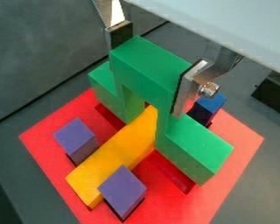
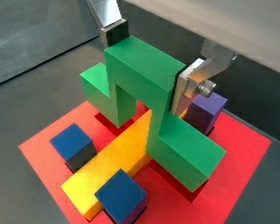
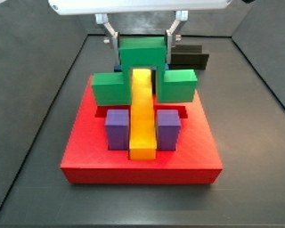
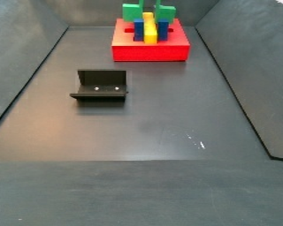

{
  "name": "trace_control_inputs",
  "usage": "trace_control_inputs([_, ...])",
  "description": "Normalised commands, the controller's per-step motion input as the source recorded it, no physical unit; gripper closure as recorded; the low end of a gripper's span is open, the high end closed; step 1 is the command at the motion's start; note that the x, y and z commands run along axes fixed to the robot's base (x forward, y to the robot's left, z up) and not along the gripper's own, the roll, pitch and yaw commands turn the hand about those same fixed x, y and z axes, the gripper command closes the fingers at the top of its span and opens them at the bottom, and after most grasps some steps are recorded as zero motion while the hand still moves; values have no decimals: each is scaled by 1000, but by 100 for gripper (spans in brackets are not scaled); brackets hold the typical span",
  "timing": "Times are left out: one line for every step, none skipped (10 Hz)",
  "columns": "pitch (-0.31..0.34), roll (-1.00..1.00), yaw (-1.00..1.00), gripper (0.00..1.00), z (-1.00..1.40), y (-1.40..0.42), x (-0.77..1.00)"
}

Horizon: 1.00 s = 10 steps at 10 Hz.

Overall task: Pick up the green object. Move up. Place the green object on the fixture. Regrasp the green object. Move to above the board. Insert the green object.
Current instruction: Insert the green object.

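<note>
Insertion: gripper (image 1: 154, 61) clamped on green object (image 1: 149, 74) astride yellow bar (image 1: 119, 153) on board (image 3: 139, 165); lower squarely, release only once seated.

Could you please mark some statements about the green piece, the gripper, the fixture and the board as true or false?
1. The gripper is shut on the green object. True.
2. The green object straddles the yellow bar. True.
3. The green object sits on the fixture. False: it is over the board; the fixture stands apart, bare.
4. The yellow bar lies on the floor. False: it lies on the board.
</note>
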Motion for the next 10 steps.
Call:
trace_control_inputs([-109, -13, 0, 100, -203, 0, 0])
trace_control_inputs([-111, 0, 0, 100, -214, 0, 0])
trace_control_inputs([-109, 0, 0, 100, -214, 0, 0])
trace_control_inputs([-46, 0, -14, 100, -89, 3, -106])
trace_control_inputs([-49, 0, -89, 100, -40, 31, -231])
trace_control_inputs([-70, 0, -57, 100, -54, 0, -166])
trace_control_inputs([-73, 0, 0, 100, -83, 0, -31])
trace_control_inputs([-67, 0, 0, 100, -103, 0, 0])
trace_control_inputs([-51, 0, 0, 100, -94, 0, 0])
trace_control_inputs([0, 4, 0, 100, -57, 0, 11])
